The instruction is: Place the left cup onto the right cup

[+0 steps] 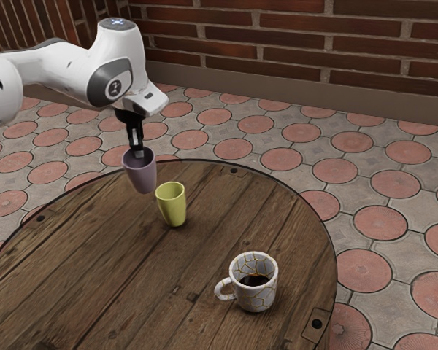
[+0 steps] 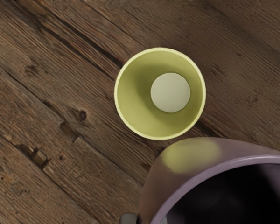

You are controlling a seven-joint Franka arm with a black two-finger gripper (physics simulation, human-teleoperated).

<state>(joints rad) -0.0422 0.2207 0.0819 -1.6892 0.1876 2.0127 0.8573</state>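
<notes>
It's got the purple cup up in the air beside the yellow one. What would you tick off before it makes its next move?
1. Grip: the gripper pinches the rim of the purple cup. Ok.
2. Lift: the purple cup appears to hang clear of the table. Ok.
3. Target: the yellow cup stands upright with its mouth open upward, and nothing is inside it. Ok.
4. Alignment: in the wrist view the yellow cup sits off to one side of the purple cup, not under it. Not ok.
5. Path: the cracked mug stands well apart from both cups. Ok.
</notes>
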